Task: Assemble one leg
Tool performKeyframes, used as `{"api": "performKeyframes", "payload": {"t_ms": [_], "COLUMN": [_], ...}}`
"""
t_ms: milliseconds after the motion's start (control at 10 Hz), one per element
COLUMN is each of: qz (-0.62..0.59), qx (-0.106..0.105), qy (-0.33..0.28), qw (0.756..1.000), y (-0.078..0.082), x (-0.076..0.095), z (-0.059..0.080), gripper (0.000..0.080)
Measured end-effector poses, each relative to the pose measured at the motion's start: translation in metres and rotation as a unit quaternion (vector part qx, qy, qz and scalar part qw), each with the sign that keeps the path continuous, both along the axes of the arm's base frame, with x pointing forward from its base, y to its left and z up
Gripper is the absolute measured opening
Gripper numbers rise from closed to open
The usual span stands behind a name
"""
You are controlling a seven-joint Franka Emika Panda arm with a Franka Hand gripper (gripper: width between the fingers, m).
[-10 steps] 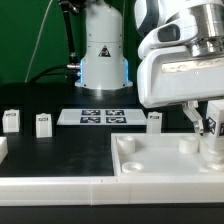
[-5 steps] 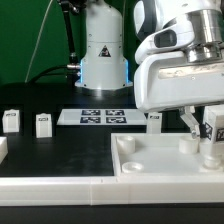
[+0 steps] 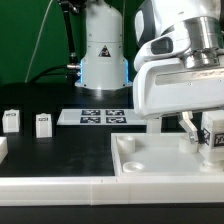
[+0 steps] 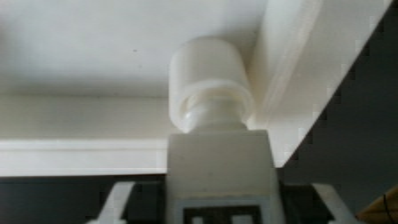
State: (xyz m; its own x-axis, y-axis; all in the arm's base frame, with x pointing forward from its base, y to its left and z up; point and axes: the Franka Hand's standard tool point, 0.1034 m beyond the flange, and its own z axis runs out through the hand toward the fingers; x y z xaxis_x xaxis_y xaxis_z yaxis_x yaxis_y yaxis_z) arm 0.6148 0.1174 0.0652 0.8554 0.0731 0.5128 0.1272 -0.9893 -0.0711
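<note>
My gripper [image 3: 207, 138] is at the exterior view's right, shut on a small white leg [image 3: 214, 138] with a black-and-white tag on its face. It holds the leg over the near right corner of the large white square piece [image 3: 150, 168]. In the wrist view the leg [image 4: 217, 150] runs from between my fingers [image 4: 121, 200] down to the corner of the square piece [image 4: 89, 60], where its end [image 4: 210, 75] is at the mouth of a round socket. I cannot tell whether the end sits in the socket.
Two more small white legs [image 3: 11, 121] [image 3: 43, 124] stand on the black table at the exterior view's left. The marker board [image 3: 98, 117] lies behind them, in front of the robot base [image 3: 103, 55]. A white edge strip [image 3: 50, 188] runs along the front.
The gripper has moved slightly lower with the leg in it, toward the square piece's near right corner. The loose legs have not moved.
</note>
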Motion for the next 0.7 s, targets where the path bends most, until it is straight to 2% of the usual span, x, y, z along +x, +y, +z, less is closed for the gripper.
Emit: {"api": "performKeyframes", "payload": {"t_ms": [400, 600, 700], "qz": [-0.014, -0.011, -0.011], "qx": [0.001, -0.013, -0.013], "qy": [0.005, -0.003, -0.003], "qw": [1.000, 1.000, 1.000], "y": [0.0003, 0.0011, 0.0008], "x": [-0.0036, -0.0032, -0.0029], "z": [-0.0066, -0.0064, -0.0063], "gripper": [0.0288, 0.0288, 0.0288]}}
